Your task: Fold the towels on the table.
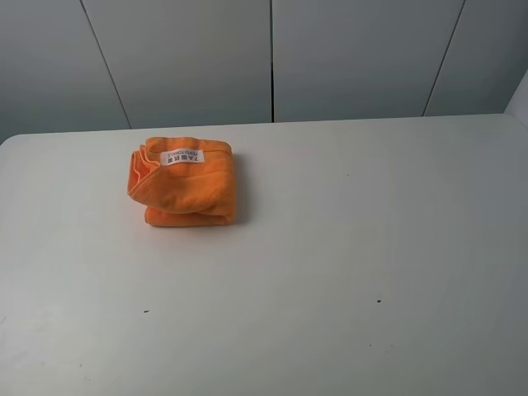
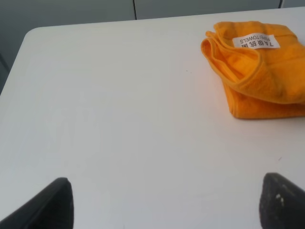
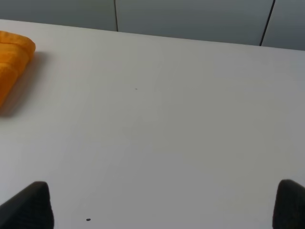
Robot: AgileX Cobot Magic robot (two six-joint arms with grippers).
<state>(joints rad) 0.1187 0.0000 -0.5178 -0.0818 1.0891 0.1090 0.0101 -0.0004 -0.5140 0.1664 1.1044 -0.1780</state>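
The orange towel [image 1: 186, 181] lies folded into a small thick bundle on the white table [image 1: 346, 247], left of centre and towards the back, its white label facing up. It also shows in the left wrist view [image 2: 257, 67] and at the edge of the right wrist view [image 3: 12, 62]. My left gripper [image 2: 167, 205] is open and empty, well short of the towel; only its two dark fingertips [image 2: 52, 202] show. My right gripper [image 3: 162, 205] is open and empty over bare table, away from the towel. Neither gripper shows in the exterior high view.
Grey wall panels [image 1: 272, 58] stand behind the table's back edge. A few tiny dark specks [image 1: 379, 300] mark the tabletop. The table's rounded far-left corner [image 2: 33, 33] shows in the left wrist view.
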